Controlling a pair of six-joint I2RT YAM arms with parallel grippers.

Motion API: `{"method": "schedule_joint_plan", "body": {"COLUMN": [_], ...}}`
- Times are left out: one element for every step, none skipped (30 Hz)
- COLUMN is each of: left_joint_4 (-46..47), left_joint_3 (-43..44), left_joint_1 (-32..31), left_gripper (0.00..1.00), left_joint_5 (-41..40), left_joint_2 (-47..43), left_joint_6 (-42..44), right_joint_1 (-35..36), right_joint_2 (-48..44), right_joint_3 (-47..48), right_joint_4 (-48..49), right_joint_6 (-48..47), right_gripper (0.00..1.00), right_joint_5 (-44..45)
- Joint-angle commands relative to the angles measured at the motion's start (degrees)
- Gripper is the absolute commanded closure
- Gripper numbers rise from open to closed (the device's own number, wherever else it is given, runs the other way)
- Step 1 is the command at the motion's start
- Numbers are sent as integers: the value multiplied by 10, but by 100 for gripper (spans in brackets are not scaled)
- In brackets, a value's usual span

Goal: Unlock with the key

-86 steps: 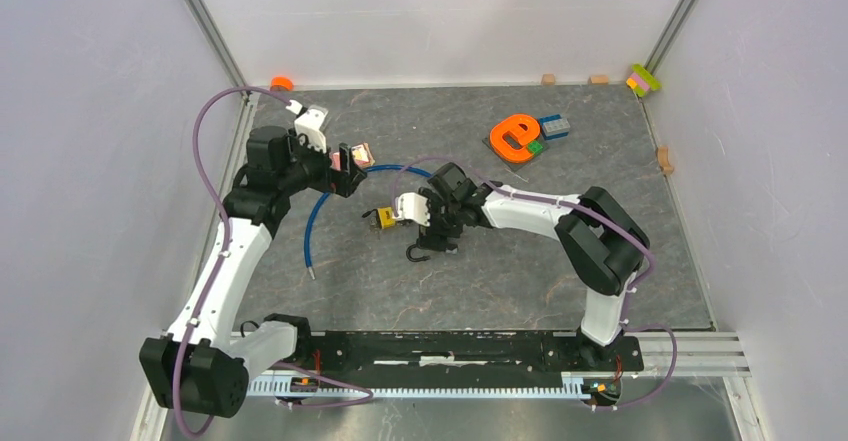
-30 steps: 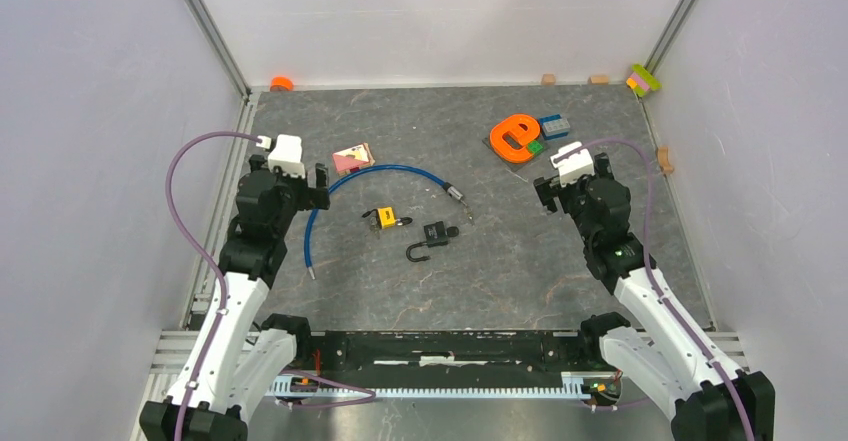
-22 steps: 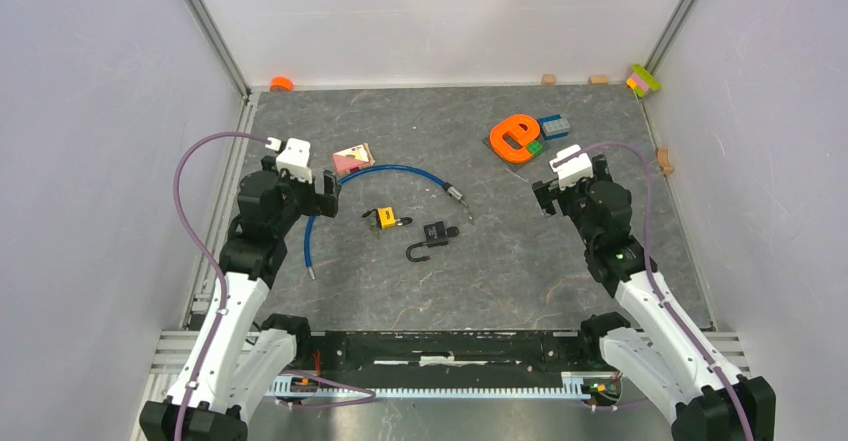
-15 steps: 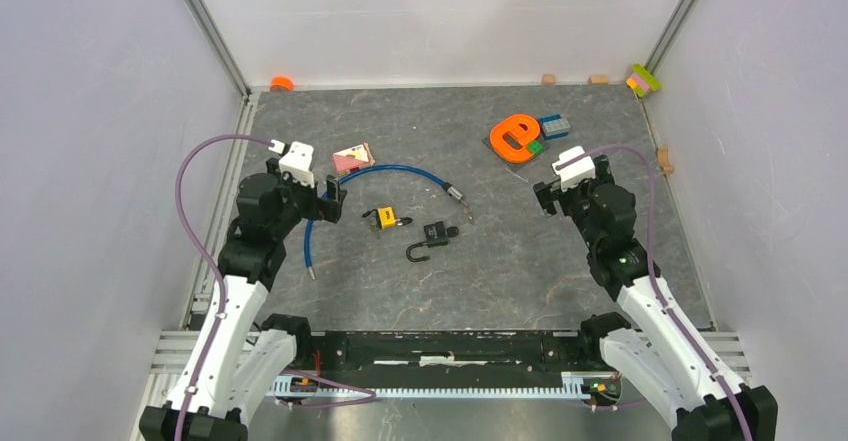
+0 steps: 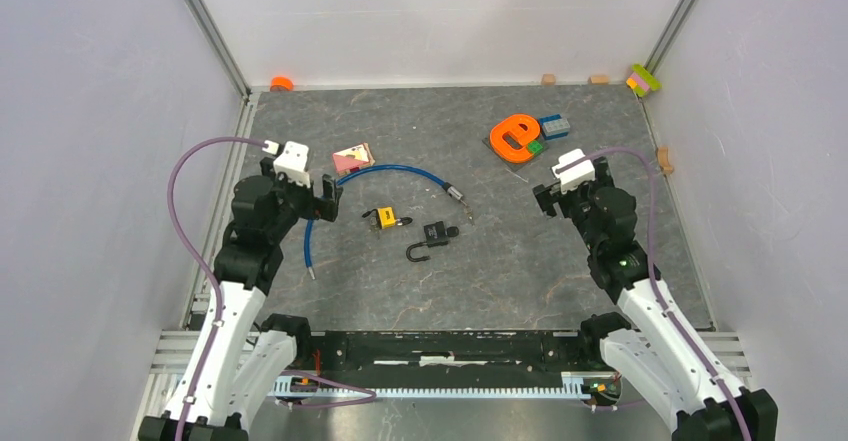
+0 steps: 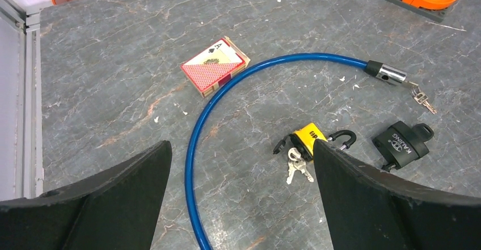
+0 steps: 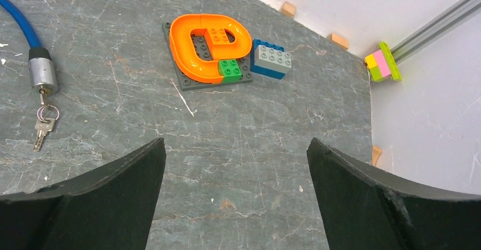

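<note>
A black padlock [image 5: 436, 232] lies mid-table with its hooked shackle [image 5: 418, 252] swung out toward the near side. In the left wrist view the black padlock [image 6: 401, 144] sits beside my right finger. A yellow padlock [image 5: 384, 218] lies to its left, and a bunch of keys [image 6: 296, 165] rests at the base of the yellow padlock [image 6: 309, 139]. The left gripper [image 5: 325, 199] hangs open over the blue cable [image 6: 227, 100] with nothing in it; left gripper [image 6: 241, 148]. The right gripper [image 5: 542, 199] is open and empty above bare table; right gripper [image 7: 235, 142].
The cable's metal lock end [image 7: 42, 74] has small keys [image 7: 42, 126] hanging from it. A card box [image 6: 214, 66] lies behind the cable. An orange letter on a grey plate [image 5: 516, 138] and a blue-grey brick [image 7: 271, 59] sit back right. An orange tape roll [image 5: 282, 83] is in the back-left corner.
The right arm has drawn back from the middle, away from the black padlock. Over the last second the left gripper shifted slightly right; the right one barely moved.
</note>
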Motion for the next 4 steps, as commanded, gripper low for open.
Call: {"method": "schedule_joint_plan", "body": {"left_joint_4": [9, 9, 9, 9], "left_joint_3": [22, 22, 21, 20], "left_joint_1": [3, 3, 3, 3], "left_gripper": [0, 0, 0, 0], "left_joint_5": [-8, -8, -7, -3], "left_joint_2": [4, 7, 9, 10], "left_joint_6": [-2, -2, -2, -1], "right_joint_1": [-2, -1, -1, -1], "right_joint_2": [2, 2, 1, 0], "right_joint_3": [-1, -1, -1, 0], "right_joint_4": [21, 22, 22, 22], "right_joint_6": [-4, -4, -4, -4], "right_gripper": [2, 2, 2, 2], "right_joint_5": [7, 9, 9, 9]}}
